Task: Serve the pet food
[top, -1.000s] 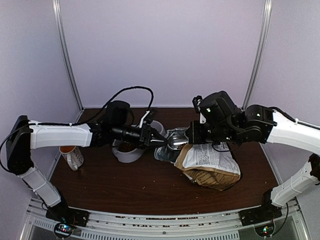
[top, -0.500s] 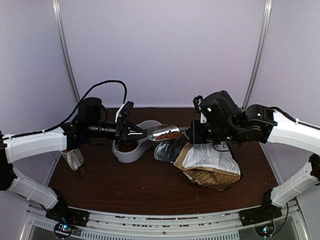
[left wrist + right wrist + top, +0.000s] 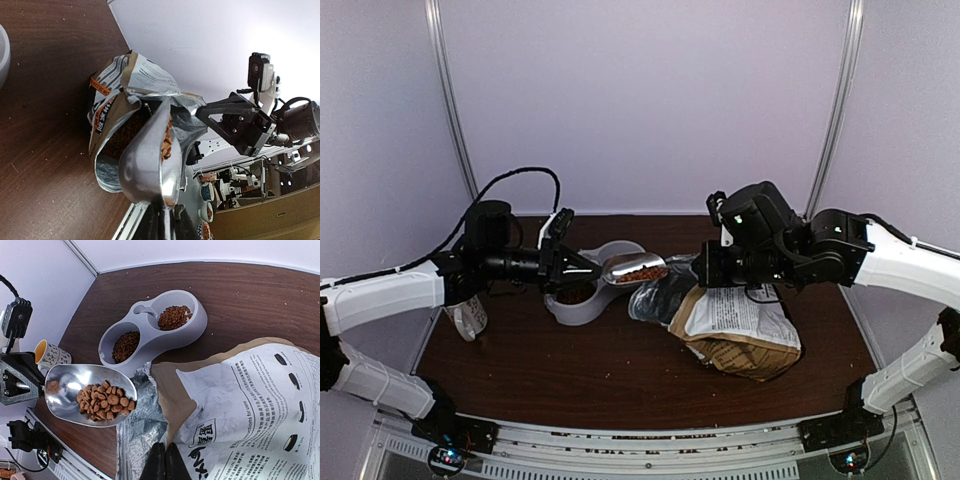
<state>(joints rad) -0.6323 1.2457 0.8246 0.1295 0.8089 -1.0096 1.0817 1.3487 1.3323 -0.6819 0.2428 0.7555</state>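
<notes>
Carrying stage of the serving, by the look of it: metal scoop (image 3: 90,392) held level in the air between the mouth of the bag (image 3: 240,405) and the grey double bowl (image 3: 170,342). Close to the bowl's bag-side edge in the overhead view; cannot tell whether already above a cup.

Clamped on the scoop's handle: left gripper (image 3: 588,270), jaws drawn nearly together around it.

Pet food (image 3: 105,401) heaped in the front half of the scoop. More of it deep inside the bag, and some lying in both cups of the bowl.

Right gripper (image 3: 163,457) fully closed, apparently pinching the bag's foil lip to hold the mouth wide; exact contact hard to confirm from the wrist view. Bag on its side on the table (image 3: 570,370), mouth toward the bowl. Mug (image 3: 50,355) near the bowl's far end, apart from it.

Next move, as judged: travel left until squarely above one cup, then roll the wrist to tip. Level scoop needed in transit, with pellets near the lip. Slow roll, to land them inside the rim and not on the divider or table.
</notes>
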